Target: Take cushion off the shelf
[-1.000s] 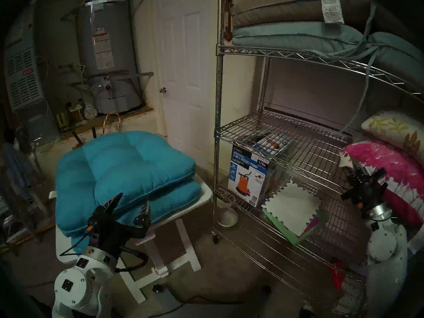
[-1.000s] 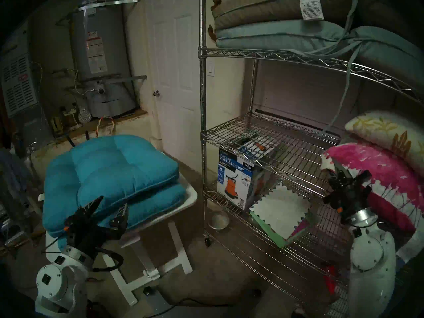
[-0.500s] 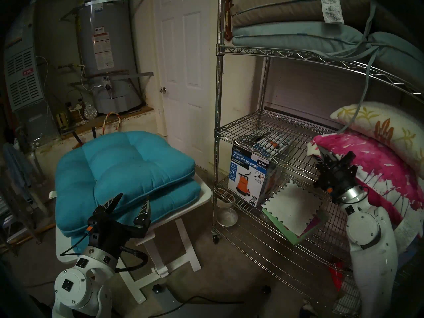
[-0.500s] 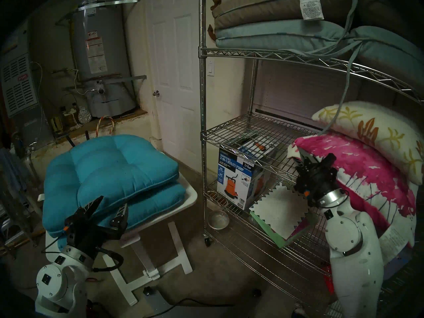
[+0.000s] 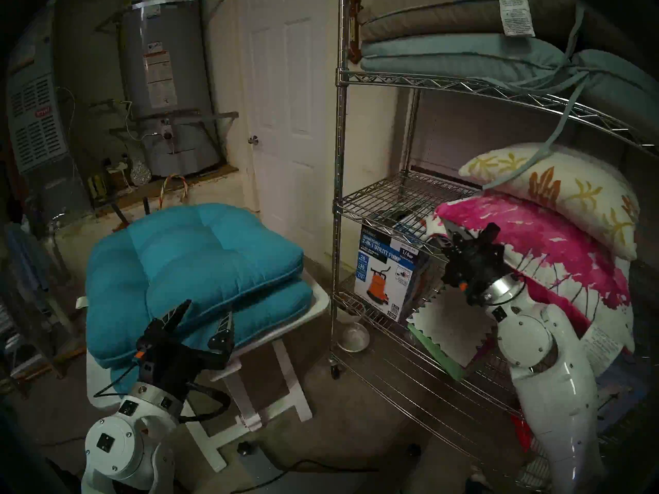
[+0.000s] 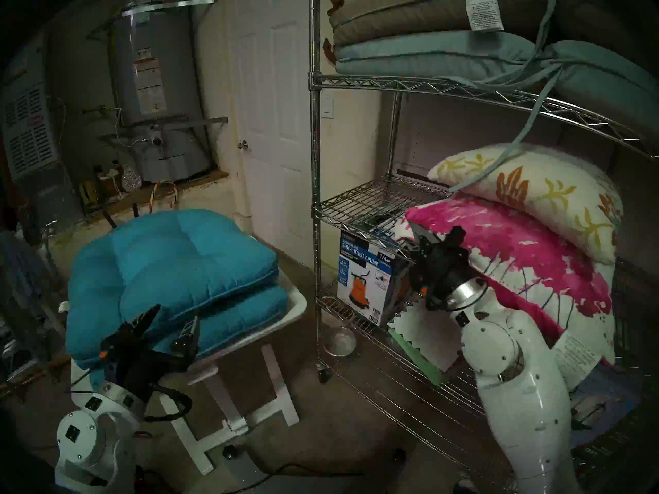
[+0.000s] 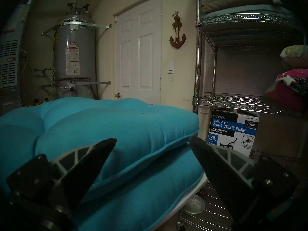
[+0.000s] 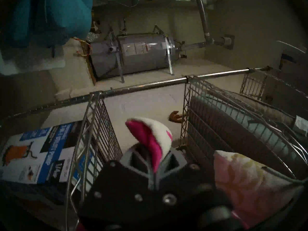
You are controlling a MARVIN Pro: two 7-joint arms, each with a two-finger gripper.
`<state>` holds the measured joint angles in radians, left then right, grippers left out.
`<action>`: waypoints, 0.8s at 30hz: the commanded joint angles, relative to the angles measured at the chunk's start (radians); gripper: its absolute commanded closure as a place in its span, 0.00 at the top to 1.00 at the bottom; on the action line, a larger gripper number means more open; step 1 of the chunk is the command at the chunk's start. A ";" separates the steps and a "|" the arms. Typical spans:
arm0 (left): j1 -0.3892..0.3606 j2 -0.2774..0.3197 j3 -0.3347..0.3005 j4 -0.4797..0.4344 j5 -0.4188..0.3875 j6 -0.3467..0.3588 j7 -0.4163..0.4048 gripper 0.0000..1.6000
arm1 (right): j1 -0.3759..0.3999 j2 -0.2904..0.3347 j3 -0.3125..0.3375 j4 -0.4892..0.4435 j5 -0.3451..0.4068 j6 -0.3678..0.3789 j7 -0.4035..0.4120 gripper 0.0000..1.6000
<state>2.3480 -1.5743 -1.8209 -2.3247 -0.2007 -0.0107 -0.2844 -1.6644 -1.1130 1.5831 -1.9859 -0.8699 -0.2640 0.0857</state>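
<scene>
Left to right. Left tool (image 5: 205, 313): jaws spread wide, holding nothing, poised just off the near edge of the white folding table (image 5: 319, 304). Two teal cushions (image 5: 199, 254) lie stacked on the table, covering most of its top and overhanging its left edge; these appear already delivered.

Centre: chrome wire shelf (image 5: 338, 211) standing beyond the table's right edge.

Right tool (image 5: 451, 238): jaws closed on the left corner of the pink-and-white cushion (image 5: 556, 247); in the right wrist view the corner fabric (image 8: 150, 137) is pinched between the fingers. The cushion hangs at the front of the shelf's middle tier (image 5: 392, 197). Whether any of it rests on the wire cannot be told. A cream leaf-print cushion (image 5: 570, 194) rides on top of it, with a blue-grey tie strap (image 5: 556, 133) from the upper tier draped across.

Progress, as judged: grasp secured and extraction part-way. Left to do: clear the shelf fully and, probably, set the cushion on the table. The riding cushion may slip off during this.

Legible writing: box (image 5: 387, 268) on the lower tier, "EVERBILT", "SUBMERSIBLE 2-IN-1 UTILITY PUMP", "1/4 HP", "THERMOPLASTIC", "115 VOLT MOTOR WITH MANUAL ON/OFF", "26 MAX GPM". Furnace (image 7: 10, 62) at far left, "bryant". The care tag (image 5: 515, 14) on the top-tier cushions is too small to read.
</scene>
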 commanded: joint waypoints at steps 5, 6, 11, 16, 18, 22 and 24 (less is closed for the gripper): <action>-0.004 0.001 0.000 -0.015 0.000 -0.004 -0.001 1.00 | 0.155 -0.068 -0.132 0.010 -0.039 0.025 0.015 0.00; -0.004 0.001 0.000 -0.014 0.000 -0.004 -0.001 1.00 | 0.150 -0.074 -0.137 0.005 -0.043 0.027 0.015 0.00; -0.006 0.001 0.000 -0.012 0.000 -0.004 -0.001 1.00 | 0.197 -0.113 -0.184 0.023 -0.068 0.041 0.030 0.00; -0.007 0.001 0.000 -0.011 0.000 -0.004 -0.001 1.00 | 0.240 -0.162 -0.221 0.054 -0.097 0.059 0.046 0.08; -0.007 0.001 0.000 -0.012 0.000 -0.005 -0.002 1.00 | 0.278 -0.191 -0.240 0.082 -0.116 0.066 0.059 1.00; -0.005 0.001 -0.001 -0.015 0.000 -0.005 -0.002 1.00 | 0.306 -0.229 -0.246 0.112 -0.129 0.072 0.066 1.00; -0.004 0.000 -0.001 -0.018 0.000 -0.005 -0.002 1.00 | 0.315 -0.250 -0.244 0.128 -0.137 0.070 0.067 1.00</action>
<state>2.3424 -1.5743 -1.8209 -2.3179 -0.2007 -0.0108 -0.2847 -1.4485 -1.2659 1.3491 -1.8857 -0.9866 -0.1953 0.1576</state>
